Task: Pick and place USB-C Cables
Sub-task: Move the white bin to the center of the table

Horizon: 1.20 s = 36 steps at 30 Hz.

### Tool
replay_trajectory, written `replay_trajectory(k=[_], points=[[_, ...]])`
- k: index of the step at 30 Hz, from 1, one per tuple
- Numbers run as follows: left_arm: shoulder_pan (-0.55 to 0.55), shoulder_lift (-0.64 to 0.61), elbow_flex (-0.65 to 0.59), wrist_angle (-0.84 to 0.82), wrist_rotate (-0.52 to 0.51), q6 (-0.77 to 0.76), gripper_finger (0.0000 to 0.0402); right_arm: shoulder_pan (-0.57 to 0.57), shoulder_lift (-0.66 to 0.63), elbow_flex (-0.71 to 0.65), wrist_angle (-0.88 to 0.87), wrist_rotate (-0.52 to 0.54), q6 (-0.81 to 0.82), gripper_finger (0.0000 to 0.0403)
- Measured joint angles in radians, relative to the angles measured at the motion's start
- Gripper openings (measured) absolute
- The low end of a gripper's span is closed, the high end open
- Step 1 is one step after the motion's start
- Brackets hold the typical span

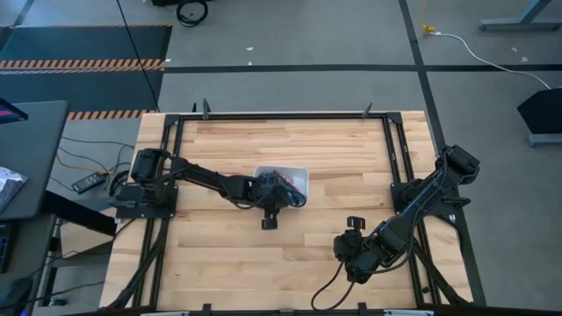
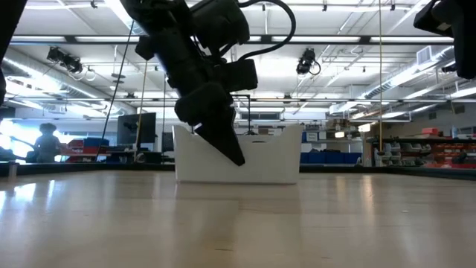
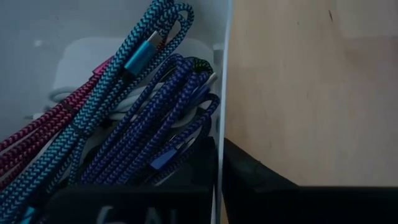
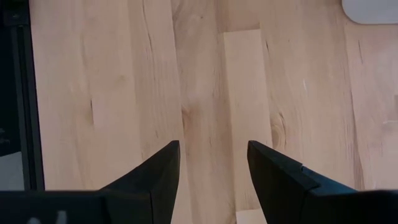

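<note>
Left claw (image 1: pixel 274 195) straddles tray (image 1: pixel 302 172) wall, shut, over cables (image 3: pixel 143 118); right claw (image 4: pixel 211 163) open, empty, well apart from tray.

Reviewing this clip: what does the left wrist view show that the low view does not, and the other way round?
Only the left wrist view shows the tray's contents: a teal cable, blue cable, dark red cable and a white cable piled together, with the left tool straddling the tray wall. Only the low view shows the room behind and the left tool angled down in front of the tray. Both show the white tray on the wooden table.
</note>
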Motion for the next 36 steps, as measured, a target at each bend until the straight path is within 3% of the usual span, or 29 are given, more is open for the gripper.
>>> replay_trajectory(k=[19, 36], points=[[-0.006, 0.0, 0.001, 0.003, -0.008, -0.134, 0.0023, 0.0, 0.0, 0.0, 0.002, 0.003, 0.0, 0.0194], [-0.019, -0.005, 0.001, 0.007, -0.008, -0.13, 0.0042, 0.0, 0.0, 0.0, 0.002, 0.006, 0.0, 0.0194]])
